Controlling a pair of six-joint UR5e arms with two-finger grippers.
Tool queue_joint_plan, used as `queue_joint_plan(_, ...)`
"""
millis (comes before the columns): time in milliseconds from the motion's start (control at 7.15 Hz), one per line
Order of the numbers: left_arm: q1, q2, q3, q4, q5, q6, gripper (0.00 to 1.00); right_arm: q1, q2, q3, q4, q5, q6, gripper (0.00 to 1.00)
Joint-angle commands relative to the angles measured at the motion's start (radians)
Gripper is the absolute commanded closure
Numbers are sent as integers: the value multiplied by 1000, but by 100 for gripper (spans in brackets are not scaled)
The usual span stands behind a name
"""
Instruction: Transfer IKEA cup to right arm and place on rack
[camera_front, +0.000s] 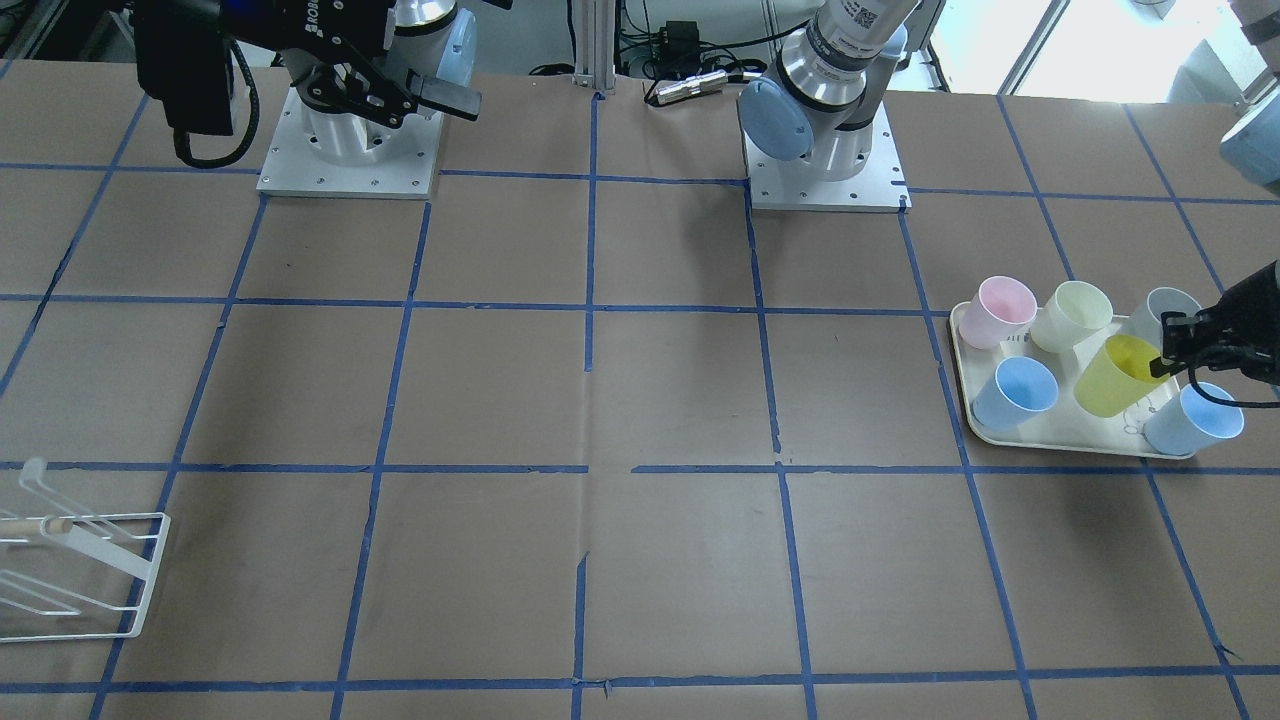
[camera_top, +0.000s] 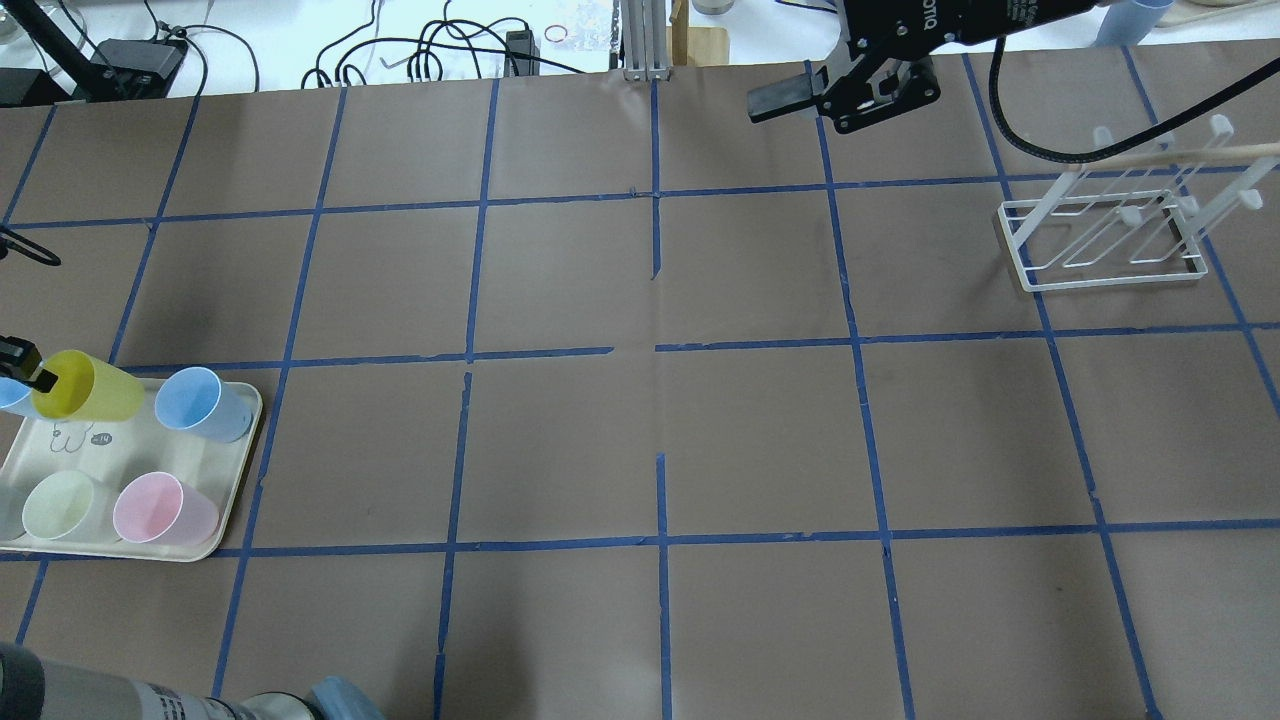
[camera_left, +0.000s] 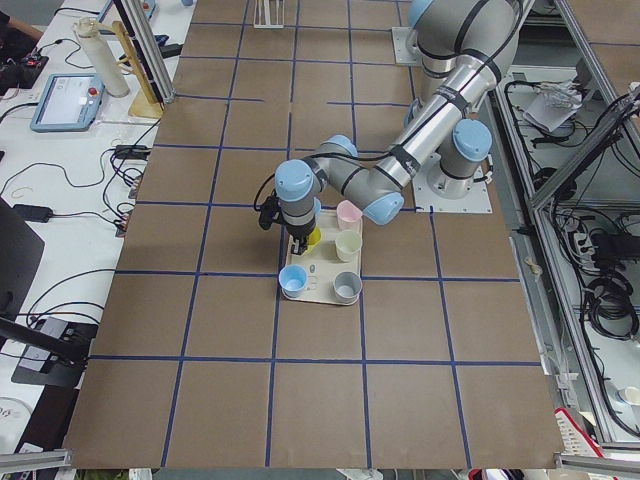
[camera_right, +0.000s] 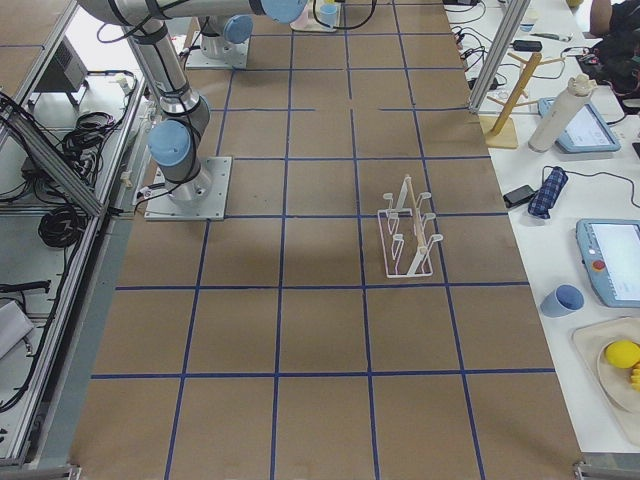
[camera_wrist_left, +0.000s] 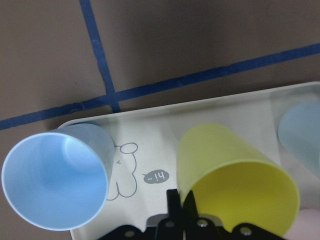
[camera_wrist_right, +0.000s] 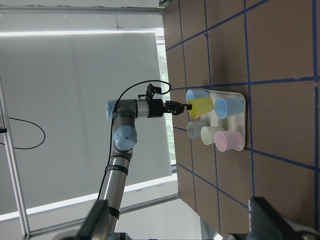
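The bright yellow IKEA cup is tilted over the cream tray at the robot's left end of the table. My left gripper is shut on its rim, one finger inside and one outside, as the left wrist view shows over the cup. In the overhead view the cup is at the far left. My right gripper hangs open and empty high over the table, far from the cup. The white wire rack stands at the robot's right.
The tray also holds a pink cup, a pale cream cup, a grey cup and two blue cups close around the yellow one. Brown paper with blue tape lines covers the table between tray and rack.
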Motion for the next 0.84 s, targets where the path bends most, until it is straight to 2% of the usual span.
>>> queue_joint_plan(0,-16,20,183,-400,-112,-38,100,2,-1,0,-6,3,9,0)
queue_joint_plan(140,-17,14,251,-563,-152,-36,100,2,-2,0,-7,3,13,0)
queue_joint_plan(280,-19,9,296,-757,-262,-30,100,2,-2,0,-7,3,15,0)
queue_joint_plan(420,-33,3,292,-929,-395,-29,100,2,1,0,-7,1,18,0)
queue_joint_plan(699,-172,18,264,-1157,-647,-30,100,2,4,2,-7,1,15,0)
